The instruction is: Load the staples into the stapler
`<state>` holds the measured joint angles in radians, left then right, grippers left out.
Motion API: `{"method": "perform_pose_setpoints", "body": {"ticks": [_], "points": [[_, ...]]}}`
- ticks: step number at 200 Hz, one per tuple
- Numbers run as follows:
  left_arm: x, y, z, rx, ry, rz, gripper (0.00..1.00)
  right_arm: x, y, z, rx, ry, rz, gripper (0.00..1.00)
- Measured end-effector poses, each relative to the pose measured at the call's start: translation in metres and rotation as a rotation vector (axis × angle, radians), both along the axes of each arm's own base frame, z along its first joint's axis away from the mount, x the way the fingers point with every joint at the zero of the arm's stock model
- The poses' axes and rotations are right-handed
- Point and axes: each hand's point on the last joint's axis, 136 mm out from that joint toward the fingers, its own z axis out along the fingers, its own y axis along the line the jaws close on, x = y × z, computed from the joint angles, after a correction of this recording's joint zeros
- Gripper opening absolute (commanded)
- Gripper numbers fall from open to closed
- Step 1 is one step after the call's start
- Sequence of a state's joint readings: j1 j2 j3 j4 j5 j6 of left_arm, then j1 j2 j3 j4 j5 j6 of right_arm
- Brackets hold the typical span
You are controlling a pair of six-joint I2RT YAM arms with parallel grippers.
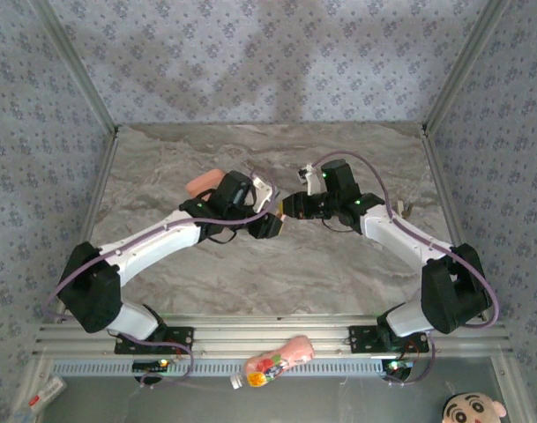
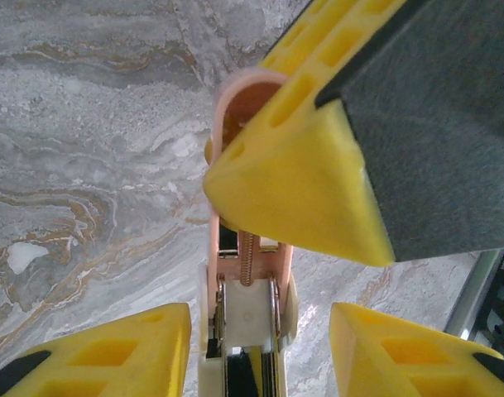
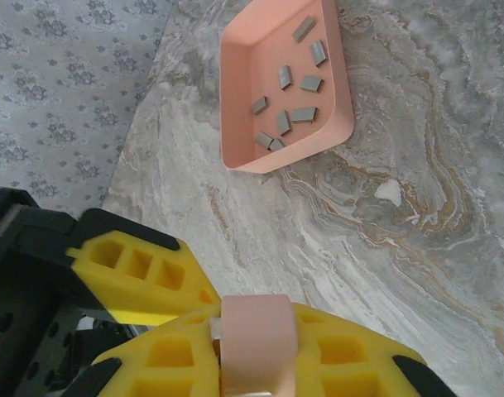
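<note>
The stapler (image 2: pixel 247 306) hangs open above the marble table, its spring and silvery channel showing. My right gripper (image 3: pixel 256 318) is shut on its pale pink top part (image 3: pixel 256 347); one of its yellow fingers (image 2: pixel 293 182) crosses the left wrist view. My left gripper (image 2: pixel 260 318) is open, a finger on each side of the stapler's white body with a gap on both sides. Both grippers meet mid-table, the left gripper (image 1: pixel 270 220) facing the right gripper (image 1: pixel 290 207). Several dark-grey staples (image 3: pixel 285 78) lie loose in the salmon-pink tray (image 3: pixel 233 107).
The tray (image 1: pixel 204 182) sits on the table behind the left arm. A pink bottle with a colourful label (image 1: pixel 272 361) lies on the near rail between the arm bases. Patterned walls (image 1: pixel 268 62) enclose the table on three sides.
</note>
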<state>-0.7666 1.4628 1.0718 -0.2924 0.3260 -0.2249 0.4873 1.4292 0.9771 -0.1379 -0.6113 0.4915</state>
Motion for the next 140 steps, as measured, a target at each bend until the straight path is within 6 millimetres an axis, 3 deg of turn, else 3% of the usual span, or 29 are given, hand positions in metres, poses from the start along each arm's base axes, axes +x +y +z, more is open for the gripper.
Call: {"method": "perform_pose_setpoints", "body": {"ticks": [140], "points": [[0.0041, 0.0, -0.0082, 0.021, 0.003, 0.014, 0.36, -0.0002, 0.003, -0.0005, 0.018, 0.017, 0.006, 0.14]]}}
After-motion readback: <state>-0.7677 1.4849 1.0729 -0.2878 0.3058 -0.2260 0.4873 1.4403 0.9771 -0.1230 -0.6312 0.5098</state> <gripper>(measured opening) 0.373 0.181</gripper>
